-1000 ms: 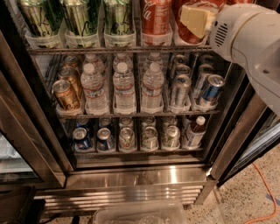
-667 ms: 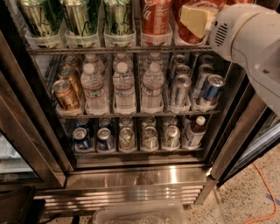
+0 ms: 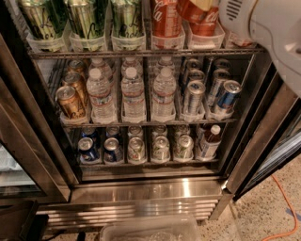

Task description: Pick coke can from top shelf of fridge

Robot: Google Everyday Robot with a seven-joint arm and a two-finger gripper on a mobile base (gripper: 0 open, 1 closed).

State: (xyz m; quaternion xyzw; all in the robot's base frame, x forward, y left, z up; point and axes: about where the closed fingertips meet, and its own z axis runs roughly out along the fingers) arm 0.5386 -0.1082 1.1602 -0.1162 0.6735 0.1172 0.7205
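Observation:
The fridge (image 3: 141, 188) stands open in front of me. Its top shelf (image 3: 141, 53) carries clear trays with green-and-silver cans (image 3: 84, 19) on the left. An upright red coke can (image 3: 164, 19) stands right of centre. A second coke can (image 3: 200, 20) is tilted above its tray at the top right. My gripper (image 3: 203, 5) sits at the top edge, at the end of the white arm (image 3: 263, 28). A tan pad presses on this tilted can, and the gripper looks shut on it. Most of the gripper is cut off by the top edge of the view.
The middle rack (image 3: 141, 123) holds water bottles (image 3: 133, 94), gold cans (image 3: 70, 101) and slim blue-silver cans (image 3: 228, 94). The lower rack holds small cans (image 3: 136, 149). The open glass door (image 3: 19, 155) is on the right. A clear bin (image 3: 150, 230) and an orange cable (image 3: 287, 207) lie on the floor.
The white arm has shifted a little to the left. The coke can under the gripper now leans over and shows more of its red side.

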